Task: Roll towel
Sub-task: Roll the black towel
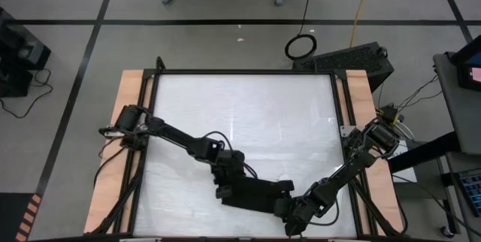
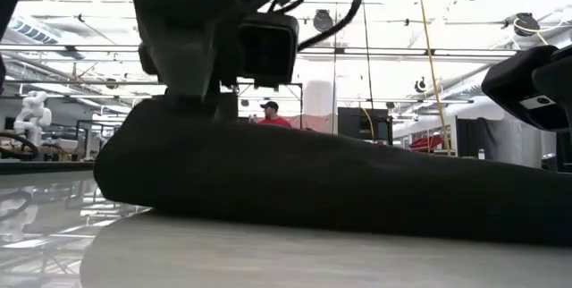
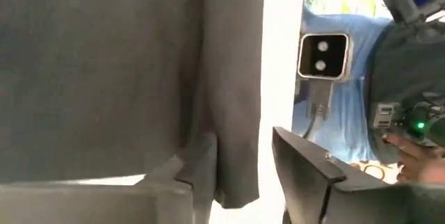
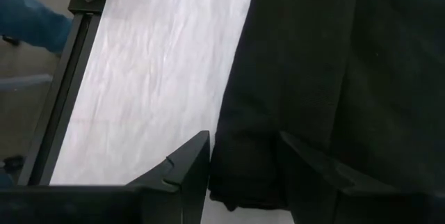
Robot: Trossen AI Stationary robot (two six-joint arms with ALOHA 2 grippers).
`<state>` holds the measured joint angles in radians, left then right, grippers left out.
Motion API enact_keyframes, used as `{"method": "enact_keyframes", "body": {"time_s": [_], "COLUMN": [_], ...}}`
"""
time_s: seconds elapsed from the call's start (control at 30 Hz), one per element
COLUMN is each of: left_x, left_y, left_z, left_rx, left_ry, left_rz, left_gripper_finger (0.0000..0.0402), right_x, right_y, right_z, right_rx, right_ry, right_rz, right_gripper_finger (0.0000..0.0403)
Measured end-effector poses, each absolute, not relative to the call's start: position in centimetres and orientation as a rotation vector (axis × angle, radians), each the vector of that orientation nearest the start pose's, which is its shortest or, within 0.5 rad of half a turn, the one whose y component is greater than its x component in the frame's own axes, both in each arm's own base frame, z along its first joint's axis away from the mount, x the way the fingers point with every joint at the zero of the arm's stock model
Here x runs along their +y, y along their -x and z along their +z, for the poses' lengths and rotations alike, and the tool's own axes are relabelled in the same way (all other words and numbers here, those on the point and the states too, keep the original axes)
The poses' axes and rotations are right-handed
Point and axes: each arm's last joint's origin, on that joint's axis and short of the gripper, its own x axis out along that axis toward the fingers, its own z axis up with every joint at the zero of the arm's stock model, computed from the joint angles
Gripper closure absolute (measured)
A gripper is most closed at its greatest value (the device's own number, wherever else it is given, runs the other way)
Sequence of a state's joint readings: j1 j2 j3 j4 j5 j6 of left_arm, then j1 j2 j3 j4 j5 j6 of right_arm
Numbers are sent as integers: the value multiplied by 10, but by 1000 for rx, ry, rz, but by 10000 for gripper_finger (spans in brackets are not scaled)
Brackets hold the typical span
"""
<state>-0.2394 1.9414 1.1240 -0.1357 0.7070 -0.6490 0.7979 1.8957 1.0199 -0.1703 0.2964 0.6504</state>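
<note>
White and glossy, the flat tabletop (image 1: 248, 122) sits inside a thin black frame (image 1: 244, 72) with pale wooden side rails (image 1: 124, 114), on a grey floor crossed by black tape lines.

From the high view, 2 dark robot arms reach in toward the near edge of the table; the left gripper (image 1: 228, 184) is at the left end of a plain black, thin, soft cloth towel (image 1: 255, 194), and the right gripper (image 1: 289, 210) is at its right end.

In the left wrist view, the left gripper (image 3: 240, 182) has its 2 dark fingers (image 3: 198, 165) spread a little apart, with a folded edge of the towel (image 3: 125, 71) lying between them; whether they press on the cloth cannot be told.

In the right wrist view, the right gripper (image 4: 243, 175) also has its fingers (image 4: 191, 165) parted, with the corner of the towel (image 4: 313, 78) running between them over the white surface (image 4: 153, 78); a firm grip cannot be confirmed.

The towel lies as a narrow, bunched black band near the front edge of the table, between both grippers; in the low view it forms a long, low dark mound (image 2: 313, 181) resting on the tabletop.

Beyond the table, the low view shows a bright workshop with a person in a red top (image 2: 273, 118) far off.
</note>
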Motion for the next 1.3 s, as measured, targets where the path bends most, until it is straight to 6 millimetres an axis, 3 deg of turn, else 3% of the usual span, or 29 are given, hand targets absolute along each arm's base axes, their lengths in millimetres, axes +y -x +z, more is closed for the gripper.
{"method": "enact_keyframes", "body": {"time_s": [0.37, 0.67, 0.97, 1.1, 1.3], "left_x": [-106, -145, -180, -185, -187], "left_y": [-338, -329, -317, -316, -319], "left_z": [168, 193, 191, 185, 169], "left_rx": [1268, 1034, 891, 896, 942], "left_ry": [570, 242, -145, -174, -177], "left_rz": [-509, -625, -567, -573, -579], "left_gripper_finger": [251, 251, 251, 238, 178], "right_x": [248, 248, 248, 248, 247], "right_y": [-253, -253, -253, -253, -253], "right_z": [120, 120, 120, 120, 120], "right_rx": [998, 1003, 1005, 1006, 1007], "right_ry": [-74, -108, -112, -114, -123], "right_rz": [125, 108, 106, 105, 100], "right_gripper_finger": [248, 248, 248, 248, 248]}}
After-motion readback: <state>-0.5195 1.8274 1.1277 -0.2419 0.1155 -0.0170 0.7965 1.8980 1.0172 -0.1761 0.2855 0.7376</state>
